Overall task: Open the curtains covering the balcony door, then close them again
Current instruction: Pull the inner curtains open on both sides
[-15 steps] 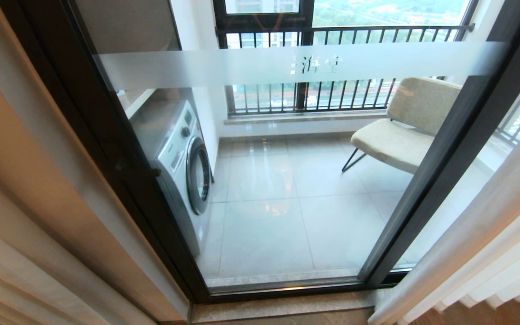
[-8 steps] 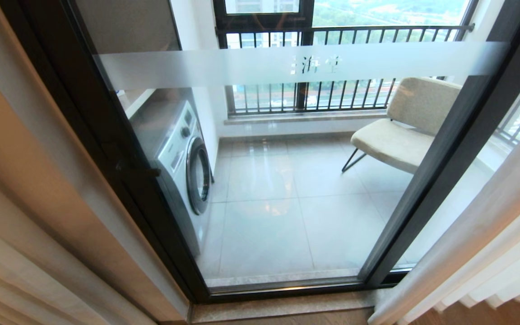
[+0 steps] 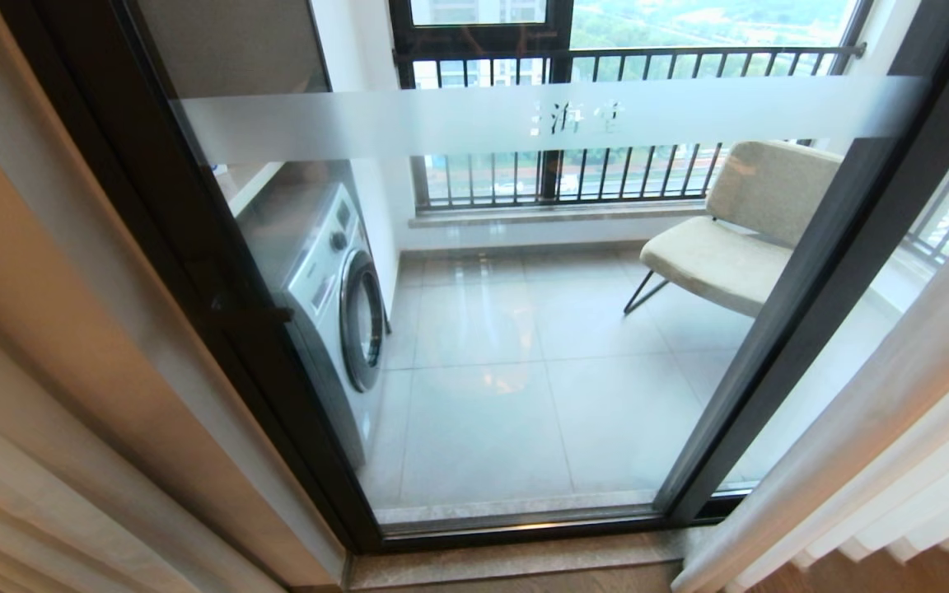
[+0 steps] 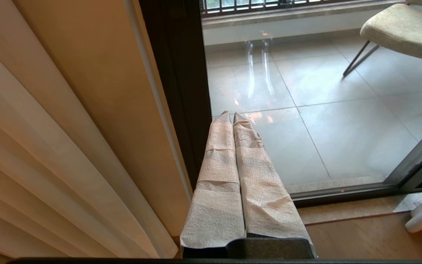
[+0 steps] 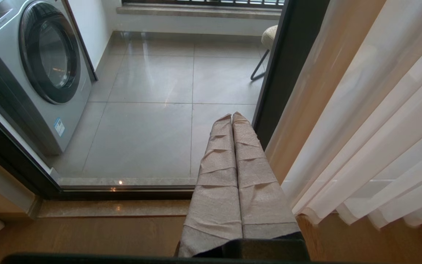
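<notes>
The curtains (image 3: 895,461) are drawn apart to both sides of the door (image 3: 524,329), two bunches in all: one hangs left of the glass, one right, each cut off by the picture's edge. The door's glass stands bare between them, crossed by one frosted band (image 3: 524,115) with small characters too faint to read. Through the glass, one washer (image 3: 334,305) stands against the door's left frame, its drum contents not visible, and one chair (image 3: 730,239) sits toward the door's right frame before the railing (image 3: 606,58).

Neither arm shows in the head view. The left gripper (image 4: 232,114) hangs just before the door's left frame beside the left bunch, its two cloth-wrapped fingers (image 4: 218,165) pressed together on nothing. The right gripper (image 5: 232,115) hangs by the right frame beside the right bunch, fingers likewise pressed together and empty.
</notes>
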You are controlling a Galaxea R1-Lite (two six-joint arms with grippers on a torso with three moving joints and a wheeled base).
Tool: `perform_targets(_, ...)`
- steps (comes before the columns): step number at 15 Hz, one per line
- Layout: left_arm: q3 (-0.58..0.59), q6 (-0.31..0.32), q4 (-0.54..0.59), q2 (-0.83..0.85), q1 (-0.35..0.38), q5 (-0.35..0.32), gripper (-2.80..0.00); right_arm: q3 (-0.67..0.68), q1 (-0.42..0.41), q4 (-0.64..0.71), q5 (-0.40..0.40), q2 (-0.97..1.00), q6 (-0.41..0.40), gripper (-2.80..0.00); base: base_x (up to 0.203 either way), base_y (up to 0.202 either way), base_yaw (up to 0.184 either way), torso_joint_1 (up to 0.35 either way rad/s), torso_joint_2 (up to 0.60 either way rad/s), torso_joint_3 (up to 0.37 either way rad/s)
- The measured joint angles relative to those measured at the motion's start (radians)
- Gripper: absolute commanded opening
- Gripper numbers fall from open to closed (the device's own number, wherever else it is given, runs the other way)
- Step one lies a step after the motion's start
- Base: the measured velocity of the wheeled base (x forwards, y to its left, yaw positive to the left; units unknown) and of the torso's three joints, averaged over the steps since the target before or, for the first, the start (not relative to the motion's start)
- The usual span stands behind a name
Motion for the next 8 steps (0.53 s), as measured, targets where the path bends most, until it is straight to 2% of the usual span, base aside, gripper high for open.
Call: perform_targets(8, 0.0, 0.0, 0.0, 0.0, 0.0, 0.0, -2.8, 0.0, 0.0, 0.0, 0.0, 0.0, 0.0, -2.8, 0.0, 0.0, 0.0, 0.0, 0.0, 0.0)
